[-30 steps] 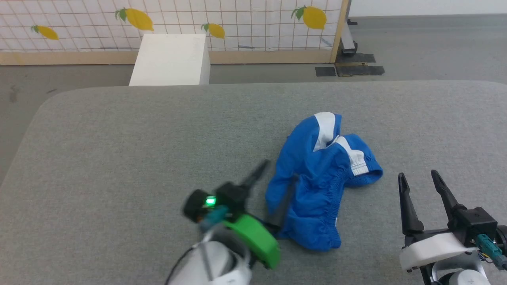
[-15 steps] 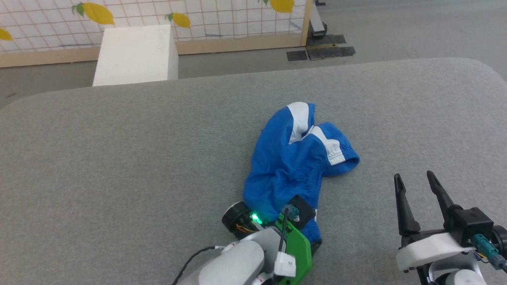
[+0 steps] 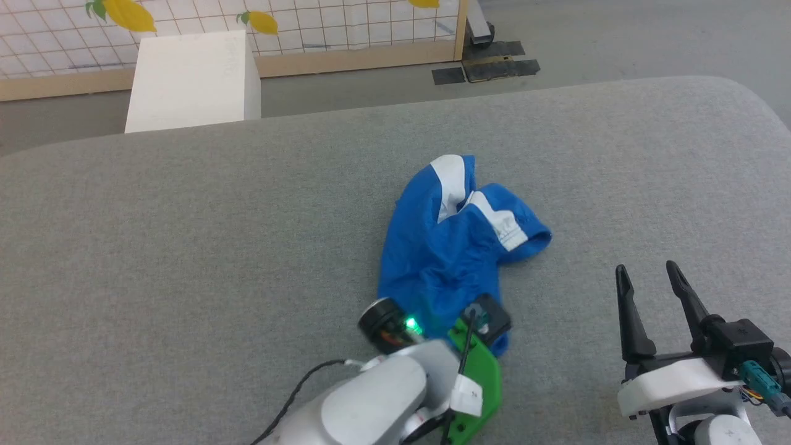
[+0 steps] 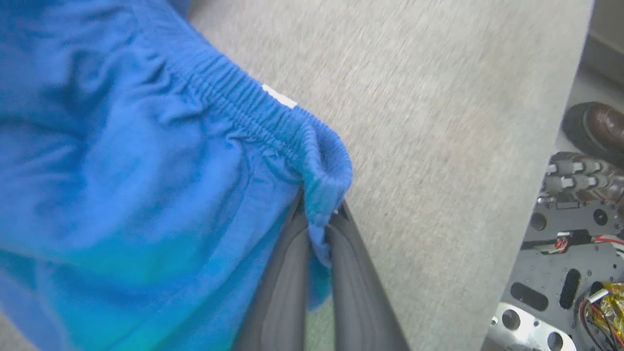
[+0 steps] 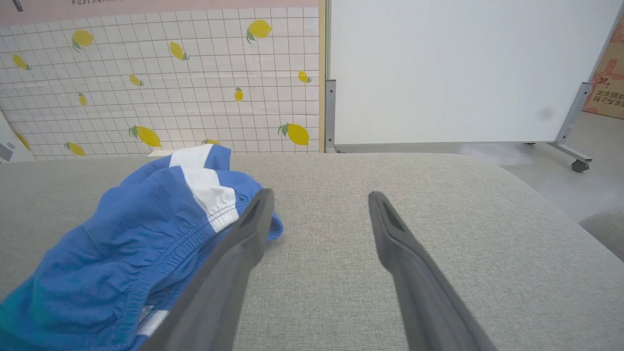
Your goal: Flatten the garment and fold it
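Your garment (image 3: 451, 247) lies crumpled on the grey padded surface (image 3: 185, 247), roughly at the middle of its width; it is bunched and not flat, with a white stripe (image 3: 448, 179) showing at its far end and another white patch folded against it just to the right.

Your left gripper (image 4: 319, 219) sits at the garment's near edge; the wrist view shows its two dark fingers (image 4: 285, 273) pressed close together with a fold of the gathered waistband (image 4: 243, 107) pinched between them, so it is clamped on the garment; blue cloth drapes over the fingertips and spreads away to the left of them in that view.

Your right gripper (image 3: 645, 267) stands to the right of the garment and apart from it, nearer to you than the garment's striped end; its fingers are spread wide with nothing between them; bare grey padding shows through the gap.

Beyond the garment, off the far side of the padding, a white block (image 3: 191, 80) stands on the floor; behind that block runs a lemon-patterned partition (image 3: 346, 25).
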`<state>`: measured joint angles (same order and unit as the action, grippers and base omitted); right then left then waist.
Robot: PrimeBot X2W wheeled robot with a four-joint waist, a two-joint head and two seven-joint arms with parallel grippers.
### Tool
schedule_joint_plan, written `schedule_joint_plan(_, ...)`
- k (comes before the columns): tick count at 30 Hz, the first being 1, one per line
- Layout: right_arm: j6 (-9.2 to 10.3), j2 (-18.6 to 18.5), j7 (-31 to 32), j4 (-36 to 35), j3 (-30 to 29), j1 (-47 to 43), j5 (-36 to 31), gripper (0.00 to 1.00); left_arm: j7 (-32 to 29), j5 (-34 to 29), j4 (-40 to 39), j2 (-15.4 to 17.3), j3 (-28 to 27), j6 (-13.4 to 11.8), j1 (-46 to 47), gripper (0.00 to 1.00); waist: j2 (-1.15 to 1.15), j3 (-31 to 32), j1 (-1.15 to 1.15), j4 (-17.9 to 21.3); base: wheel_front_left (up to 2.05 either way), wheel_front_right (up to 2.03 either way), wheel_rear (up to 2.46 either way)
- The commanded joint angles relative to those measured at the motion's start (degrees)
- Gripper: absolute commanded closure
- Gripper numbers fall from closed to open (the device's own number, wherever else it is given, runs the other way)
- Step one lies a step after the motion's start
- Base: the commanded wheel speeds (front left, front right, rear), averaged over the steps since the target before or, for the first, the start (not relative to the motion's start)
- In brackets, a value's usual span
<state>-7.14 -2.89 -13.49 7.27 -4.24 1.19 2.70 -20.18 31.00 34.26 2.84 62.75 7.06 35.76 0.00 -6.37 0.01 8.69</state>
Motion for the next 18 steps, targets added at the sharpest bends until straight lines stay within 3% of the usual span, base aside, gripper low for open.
schedule_joint_plan(1,-0.35,0.0,-0.4,0.1,-0.1,0.8,0.4,0.00,3.1,1.5,-2.5,0.0,-0.1,0.3,2.2,1.00,0.00,-0.2,-0.01,-0.3,0.00,0.00,0.00)
schedule_joint_plan(6,-0.35,0.0,-0.6,0.6,0.0,1.1,0.5,0.00,14.6,5.9,-10.6,0.0,-1.8,0.3,5.9,1.00,0.00,-0.1,-0.01,-1.1,0.00,0.00,0.00)
schedule_joint_plan(8,-0.35,0.0,-0.6,0.8,0.1,1.3,0.5,0.00,19.4,8.3,-12.8,0.0,-3.9,-0.9,6.9,1.00,0.00,0.0,-0.01,-1.4,0.00,0.00,0.00)
schedule_joint_plan(13,-0.35,0.0,-0.8,1.1,0.2,1.2,0.6,0.00,28.6,11.8,-11.2,0.3,-11.2,-7.2,7.1,1.00,0.00,0.5,-0.01,-2.2,0.00,0.00,0.00)
schedule_joint_plan(14,-0.35,0.0,-0.8,1.1,0.2,1.1,0.7,0.00,30.6,12.6,-9.4,1.7,-14.1,-9.7,5.9,1.00,0.00,0.8,-0.01,-2.4,0.00,0.00,0.00)
schedule_joint_plan(18,-0.35,0.0,-0.9,0.9,0.1,0.6,0.8,0.00,32.4,14.6,-6.2,6.0,-19.3,-15.0,1.2,1.00,0.00,1.2,-0.01,-3.0,0.00,0.00,0.00)
